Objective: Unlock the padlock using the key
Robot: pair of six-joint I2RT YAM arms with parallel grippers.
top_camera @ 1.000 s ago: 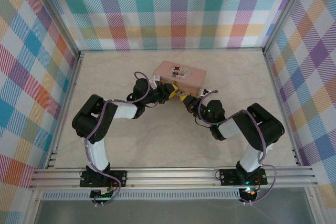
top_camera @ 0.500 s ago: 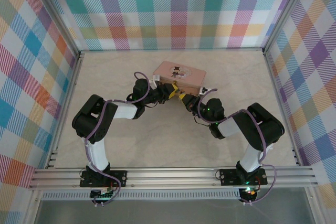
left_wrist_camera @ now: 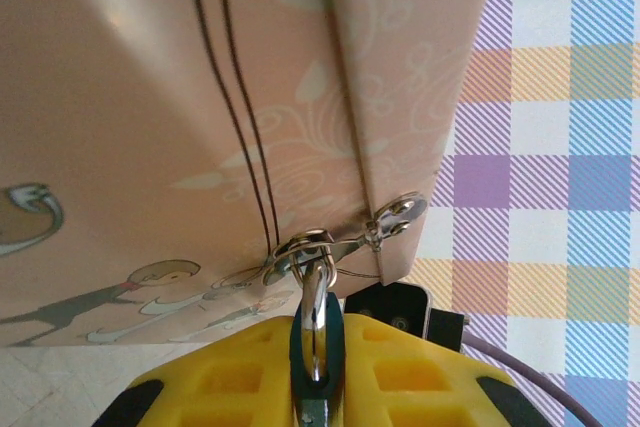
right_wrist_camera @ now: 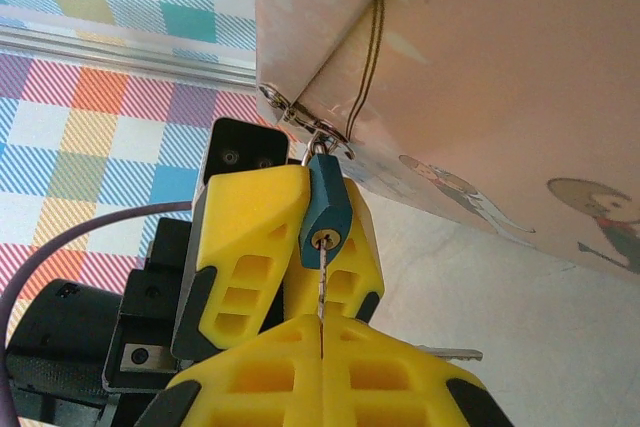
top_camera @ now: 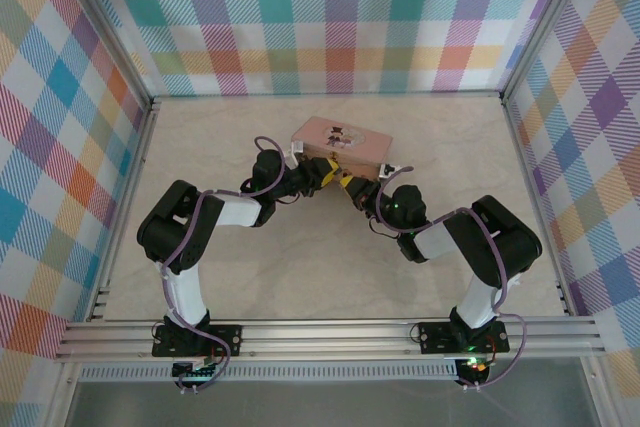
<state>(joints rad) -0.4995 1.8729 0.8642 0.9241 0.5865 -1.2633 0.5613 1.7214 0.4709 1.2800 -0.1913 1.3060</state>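
With my left gripper [left_wrist_camera: 318, 352] clamped on the small blue-bodied padlock [right_wrist_camera: 325, 209] hanging from the pink rectangular tin [right_wrist_camera: 480, 67], I'd keep the thin silvery key [right_wrist_camera: 322, 287], pinched in my right gripper [right_wrist_camera: 322, 347], dead straight, seat it fully, then twist.

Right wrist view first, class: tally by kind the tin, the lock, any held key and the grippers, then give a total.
pink tin: 1
padlock: 1
held key: 1
grippers: 2 (left gripper, right gripper)
total: 5

Blk/wht arms [top_camera: 235, 212], purple cables [right_wrist_camera: 100, 215], yellow fingers [right_wrist_camera: 250, 217].
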